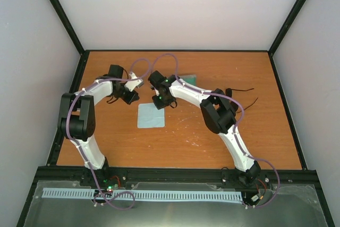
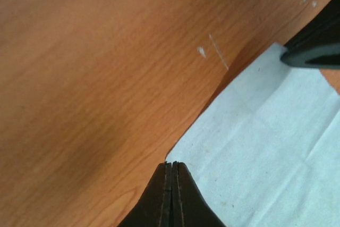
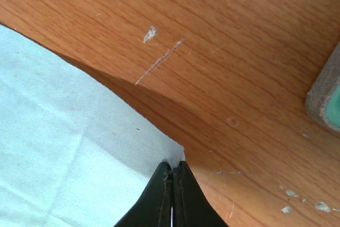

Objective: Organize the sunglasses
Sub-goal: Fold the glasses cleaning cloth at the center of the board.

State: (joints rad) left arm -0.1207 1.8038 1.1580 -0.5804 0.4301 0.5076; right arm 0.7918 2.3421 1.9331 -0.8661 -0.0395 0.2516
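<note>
- The sunglasses (image 1: 230, 92) were small and black, with two long thin arms poking out to the right.
- They lay on the right side of the bench (image 1: 212, 144), just behind the right arm (image 1: 236, 139), which hid part of them. They were well apart from the cloth (image 1: 151, 116).
- The bench was flat orange-brown wood with wavy grain lines and little white scratches.
- The cloth was a pale blue square, thin and soft, with fold lines across it.
- The left pincer (image 2: 171, 166) was pressed together just above one far corner of the cloth.
- The right pincer (image 3: 172, 166) was pressed together on the other far corner. That edge was up off the wood, with a dark shadow under it.
- The case (image 3: 325, 97) was near the right pincer. It had a grey fuzzy outside, a mint-green inside and a round corner.
</note>
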